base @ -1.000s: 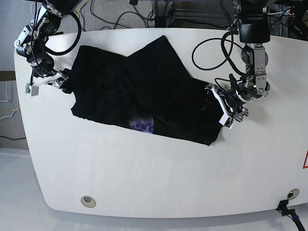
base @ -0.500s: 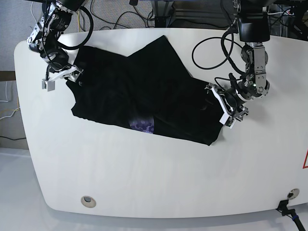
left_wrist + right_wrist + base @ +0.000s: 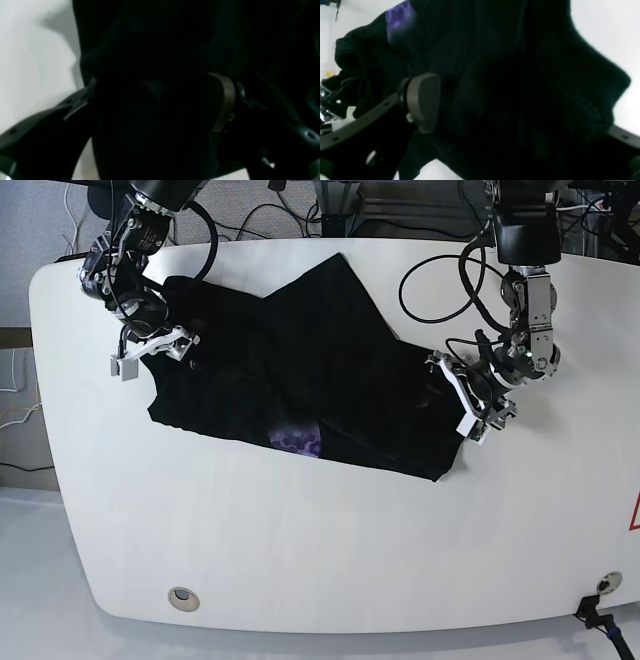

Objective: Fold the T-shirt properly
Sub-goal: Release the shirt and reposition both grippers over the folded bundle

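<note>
Base view is bright and even, lit from overhead, and the white table [image 3: 330, 550] looks almost blown out toward the lower left. Shadows there are soft and short, just a thin dark rim under the shirt [image 3: 300, 370]. It's sharp across the frame, with some barrel bend along the table's edges.

Both wrist views are way darker. The black fabric fills them and swallows nearly all detail, so folds barely read. Everything's soft and out of focus, with white table patches glaring in the corners. The purple print [image 3: 400, 17] at upper left of the right wrist view is a smeary blur.
</note>
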`<state>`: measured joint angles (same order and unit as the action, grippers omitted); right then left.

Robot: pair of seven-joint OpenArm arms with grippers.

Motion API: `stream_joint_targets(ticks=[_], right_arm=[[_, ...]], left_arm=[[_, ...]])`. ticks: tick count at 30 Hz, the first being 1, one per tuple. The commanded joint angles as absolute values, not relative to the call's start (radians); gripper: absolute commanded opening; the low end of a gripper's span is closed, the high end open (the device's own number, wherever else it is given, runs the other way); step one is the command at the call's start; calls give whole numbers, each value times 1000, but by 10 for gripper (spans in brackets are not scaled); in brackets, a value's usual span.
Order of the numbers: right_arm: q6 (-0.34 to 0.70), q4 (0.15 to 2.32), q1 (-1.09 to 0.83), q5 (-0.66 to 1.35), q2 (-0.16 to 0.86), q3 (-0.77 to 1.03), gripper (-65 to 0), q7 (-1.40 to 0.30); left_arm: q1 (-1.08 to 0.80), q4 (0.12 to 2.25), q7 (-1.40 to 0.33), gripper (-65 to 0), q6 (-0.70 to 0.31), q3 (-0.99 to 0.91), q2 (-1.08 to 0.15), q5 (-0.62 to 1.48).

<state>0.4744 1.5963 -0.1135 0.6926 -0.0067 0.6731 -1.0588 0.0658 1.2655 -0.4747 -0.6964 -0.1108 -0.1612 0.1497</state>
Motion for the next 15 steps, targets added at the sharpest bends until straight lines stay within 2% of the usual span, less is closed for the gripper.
stream_joint_targets(ticks=[1, 3, 5, 8, 12, 15], right_arm=[[476, 1610, -105, 702, -1, 674, -157, -1061], [476, 1607, -93, 702, -2, 674, -171, -1061], [473, 1607, -82, 702, -2, 674, -250, -1058], [473, 1607, -67, 702, -2, 673, -407, -1058], [469, 1609, -50, 702, -2, 667, -650, -1058], [469, 1613, -50, 700, -12, 602, -650, -1058]], left_arm=[[54, 1282, -533, -184, -698, -108, -165, 127], [47, 1293, -533, -184, -698, -108, -163, 127], [39, 1293, -533, -184, -698, -108, -163, 127], [39, 1293, -533, -184, -698, -108, -163, 127], [39, 1293, -533, -184, -698, -107, -163, 127], [38, 1293, -533, -184, -698, -107, -162, 127]])
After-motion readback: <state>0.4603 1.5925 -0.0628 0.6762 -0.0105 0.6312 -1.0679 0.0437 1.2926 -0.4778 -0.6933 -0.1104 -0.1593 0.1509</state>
